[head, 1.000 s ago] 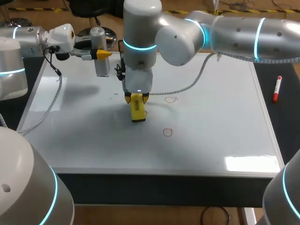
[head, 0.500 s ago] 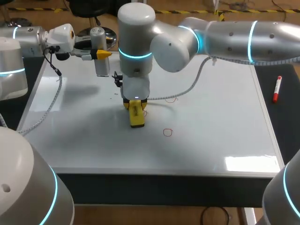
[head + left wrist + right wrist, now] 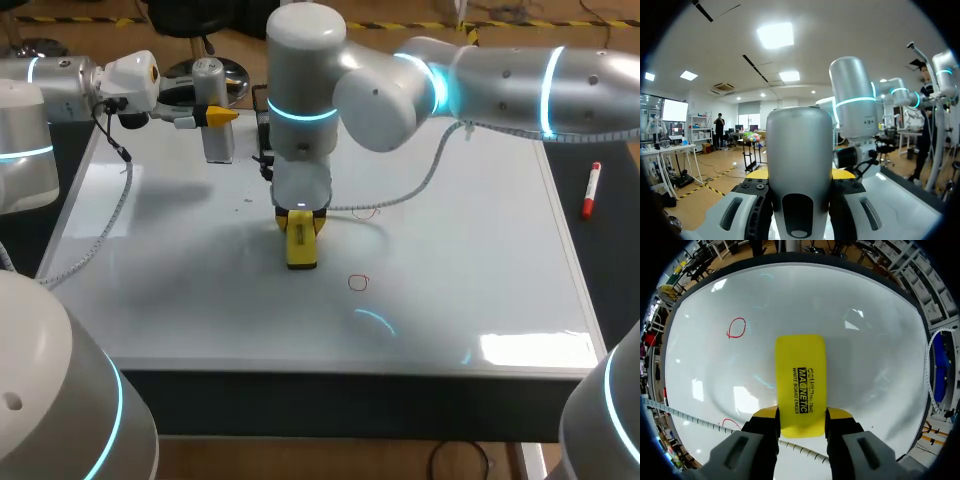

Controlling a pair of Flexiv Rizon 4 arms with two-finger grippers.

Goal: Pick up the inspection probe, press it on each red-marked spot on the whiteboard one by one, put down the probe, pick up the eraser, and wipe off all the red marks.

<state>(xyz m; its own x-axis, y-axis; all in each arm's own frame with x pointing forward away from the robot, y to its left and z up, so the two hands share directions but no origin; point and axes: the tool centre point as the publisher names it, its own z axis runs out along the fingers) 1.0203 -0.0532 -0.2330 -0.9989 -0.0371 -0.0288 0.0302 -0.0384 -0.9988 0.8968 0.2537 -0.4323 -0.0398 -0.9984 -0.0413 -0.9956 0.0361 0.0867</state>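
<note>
Right gripper (image 3: 801,416): clamped on eraser (image 3: 801,382), flat on whiteboard (image 3: 880,340) to wipe.
Left gripper (image 3: 799,175): clamped on probe (image 3: 799,150), parked clear at ten o'clock.
Red marks (image 3: 358,283): unwiped, two and four o'clock of eraser.

Lighting was bright and even, falling from overhead. The glossy whiteboard (image 3: 470,250) caught a white glare patch near its front right corner and a thin blue arc mirrored from the right arm's (image 3: 500,80) glowing ring. Soft grey shadows lay beneath that arm. In the right wrist view, pale reflections dotted the board around the eraser (image 3: 801,380).
</note>
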